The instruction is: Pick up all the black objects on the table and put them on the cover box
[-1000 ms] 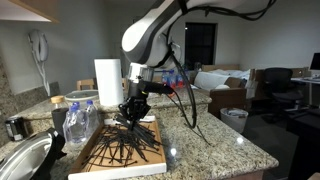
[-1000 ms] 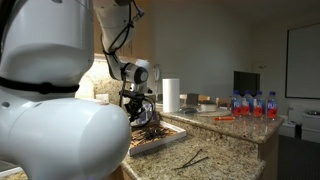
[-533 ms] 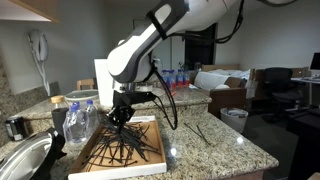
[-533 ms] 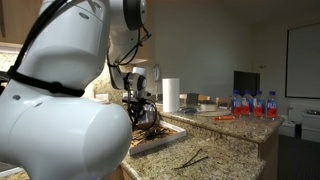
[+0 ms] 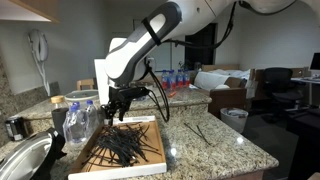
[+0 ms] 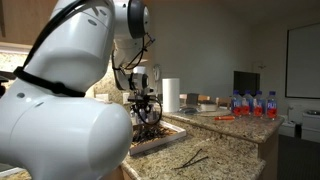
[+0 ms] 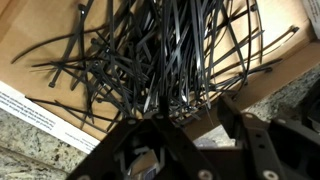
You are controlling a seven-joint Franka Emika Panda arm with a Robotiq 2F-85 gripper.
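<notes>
Now we see the end effector (image 5: 118,108) hanging just over the box (image 5: 120,170). Its jaws are apart and nothing is clamped between them. We think it hangs there so that what it lets go lands inside the box and not on the surface (image 5: 225,150).

The box lies flat near the edge of the surface. It holds a big messy heap of ties (image 5: 125,148). In the wrist view the ties (image 7: 150,60) cross over each other every which way on the tan floor of the box, and its white rim keeps them in.

Some loose ties (image 6: 192,160) lie out on the surface, well apart from the box, so we judge the job is not done yet.

A pot lid sits beside the box.
</notes>
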